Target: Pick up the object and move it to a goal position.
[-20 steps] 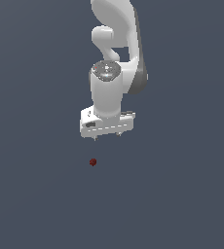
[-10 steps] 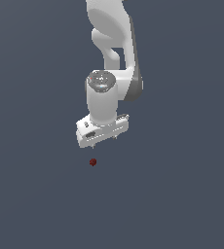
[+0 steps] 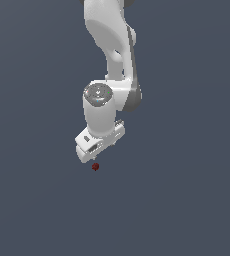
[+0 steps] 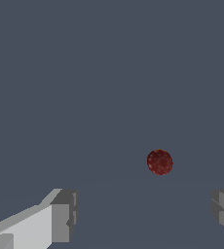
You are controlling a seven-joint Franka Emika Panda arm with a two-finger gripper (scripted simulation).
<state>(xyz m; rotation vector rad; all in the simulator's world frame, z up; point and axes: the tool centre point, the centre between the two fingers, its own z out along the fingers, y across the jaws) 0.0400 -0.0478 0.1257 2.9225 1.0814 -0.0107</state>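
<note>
While the white arm (image 3: 109, 60) is seen reaching down from the top of the exterior view, the gripper (image 3: 98, 148) is held low over the plain dark grey floor (image 3: 187, 200). Its jaws are spread wide: in the wrist view the two grey fingertips (image 4: 63, 214) are set well apart, with nothing gripped between them. The object (image 3: 95, 166), a tiny dark red lump, is found on the floor just beside the gripper's near edge in the exterior view. Seen from the wrist, the object (image 4: 159, 162) is placed beyond the fingertips, untouched by either, and nearer to one fingertip than the other.
</note>
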